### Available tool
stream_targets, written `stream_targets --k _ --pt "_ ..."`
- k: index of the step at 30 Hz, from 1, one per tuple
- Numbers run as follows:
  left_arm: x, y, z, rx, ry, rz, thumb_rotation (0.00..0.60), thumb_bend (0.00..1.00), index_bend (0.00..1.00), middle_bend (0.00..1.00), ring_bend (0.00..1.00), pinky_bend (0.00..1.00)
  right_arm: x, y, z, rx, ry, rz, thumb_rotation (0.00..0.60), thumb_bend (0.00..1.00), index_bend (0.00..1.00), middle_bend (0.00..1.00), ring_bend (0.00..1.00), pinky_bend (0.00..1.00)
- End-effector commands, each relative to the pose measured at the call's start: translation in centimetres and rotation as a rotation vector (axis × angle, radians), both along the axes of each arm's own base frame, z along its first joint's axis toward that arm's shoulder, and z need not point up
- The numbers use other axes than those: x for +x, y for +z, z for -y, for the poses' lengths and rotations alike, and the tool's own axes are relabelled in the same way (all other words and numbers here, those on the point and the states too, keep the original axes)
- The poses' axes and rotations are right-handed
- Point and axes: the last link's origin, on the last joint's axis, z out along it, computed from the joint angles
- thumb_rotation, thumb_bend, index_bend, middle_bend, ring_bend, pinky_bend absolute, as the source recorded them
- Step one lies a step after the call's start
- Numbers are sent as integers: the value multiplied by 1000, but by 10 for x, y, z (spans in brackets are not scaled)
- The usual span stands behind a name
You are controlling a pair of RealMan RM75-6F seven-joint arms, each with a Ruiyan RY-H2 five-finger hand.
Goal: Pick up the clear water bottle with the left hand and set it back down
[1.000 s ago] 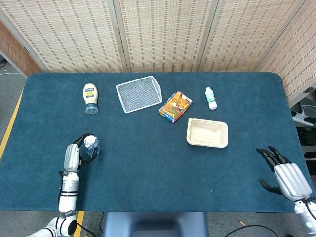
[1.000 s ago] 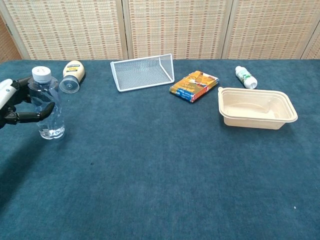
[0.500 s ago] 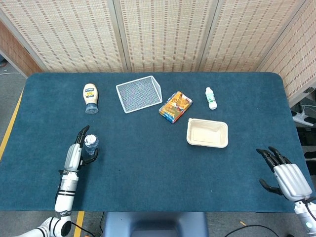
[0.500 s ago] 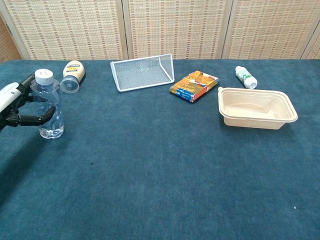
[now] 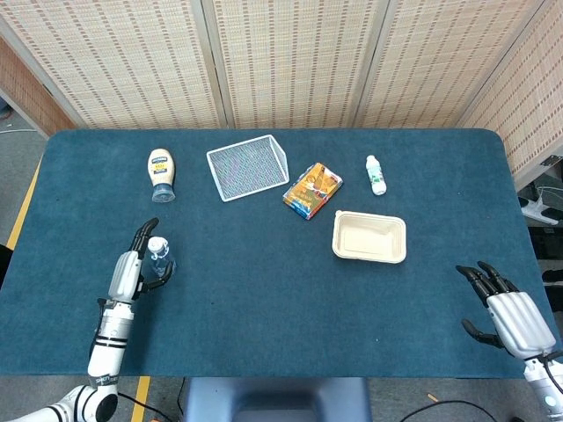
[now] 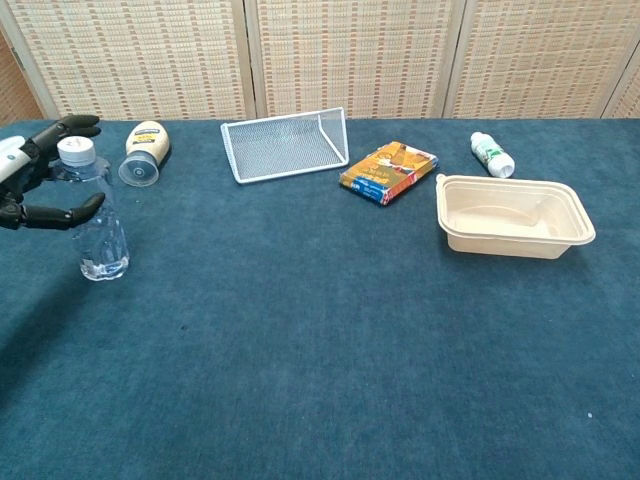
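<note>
The clear water bottle [image 5: 159, 256] [image 6: 97, 222] with a white cap stands tilted on the blue table near its left edge. My left hand [image 5: 132, 266] [image 6: 28, 186] is just left of the bottle with its fingers [image 6: 76, 125] spread wide. One finger reaches over near the cap, and the thumb points at the bottle's side. The hand holds nothing. My right hand [image 5: 508, 314] rests by the table's front right corner, seen only in the head view, with its fingers apart and nothing in them.
A mayonnaise bottle [image 5: 161, 173] [image 6: 143, 152] lies behind the water bottle. Further right are a white wire basket [image 5: 248, 166] [image 6: 285, 145], an orange snack box [image 5: 312, 190] [image 6: 389, 171], a small white bottle [image 5: 376, 174] [image 6: 492, 154] and a beige food tray [image 5: 369, 214] [image 6: 510, 246].
My left hand's fingers have opened, and the hand has risen a little. The bottle now leans against my open left hand. The right hand has not moved.
</note>
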Motion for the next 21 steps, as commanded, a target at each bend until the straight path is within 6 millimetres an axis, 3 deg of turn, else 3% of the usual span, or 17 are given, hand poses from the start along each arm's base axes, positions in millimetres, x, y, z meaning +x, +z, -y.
stream_targets --k 1,6,14,21 --pt "2 19 -4 30 -10 -45 600 414 0 0 0 173 0 0 0 2 -3 -2 600 215 89 120 30 236" --pt "5 52 0 65 -34 -117 600 414 0 0 0 171 0 0 1 3 -3 -1 600 215 89 120 30 236" --pt "-6 104 40 93 -159 -492 600 411 28 22 5 171 0 0 3 2 -4 1 600 215 89 120 30 236" --pt "-46 111 69 77 -107 -783 600 409 102 91 40 170 0 -5 2 21 -7 -17 600 215 89 120 30 236"
